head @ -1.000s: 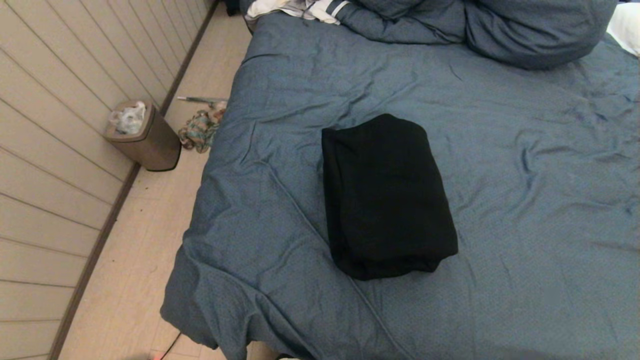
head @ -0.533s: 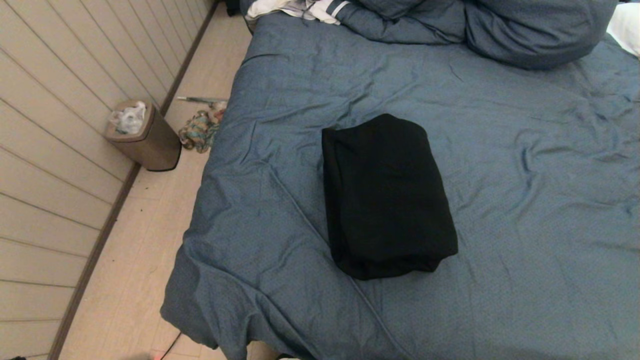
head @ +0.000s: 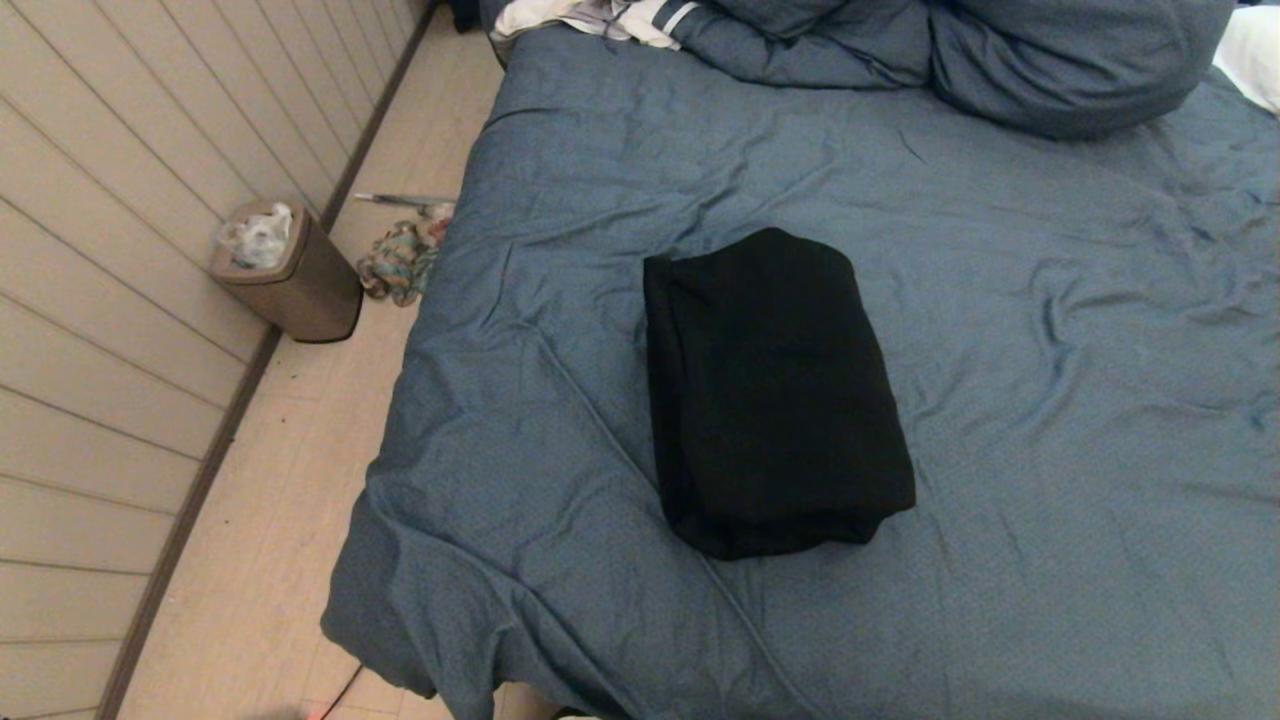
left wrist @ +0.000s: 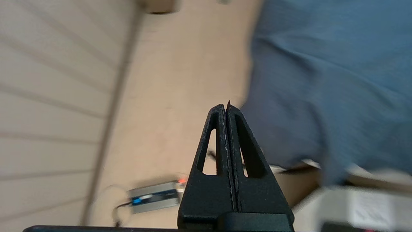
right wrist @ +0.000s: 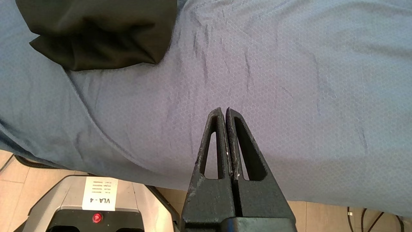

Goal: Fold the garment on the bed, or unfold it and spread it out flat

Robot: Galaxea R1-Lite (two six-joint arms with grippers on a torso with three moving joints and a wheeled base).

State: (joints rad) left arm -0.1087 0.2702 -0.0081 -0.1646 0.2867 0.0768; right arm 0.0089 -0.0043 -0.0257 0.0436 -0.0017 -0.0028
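Garment (head: 775,395) black, folded compact block (apparently hood tucked).

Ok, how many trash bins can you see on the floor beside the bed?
1. The tan trash bin stands by the panelled wall, left of the slate-blue bed. Others may be out of view.

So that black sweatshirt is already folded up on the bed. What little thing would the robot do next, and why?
Probably nothing more than keep both arms back. The black sweatshirt lies as a compact folded bundle on the blue bed. The right claw is shut and empty above bare duvet near the bed's edge, and the left claw is shut beside the bed, over the floor.
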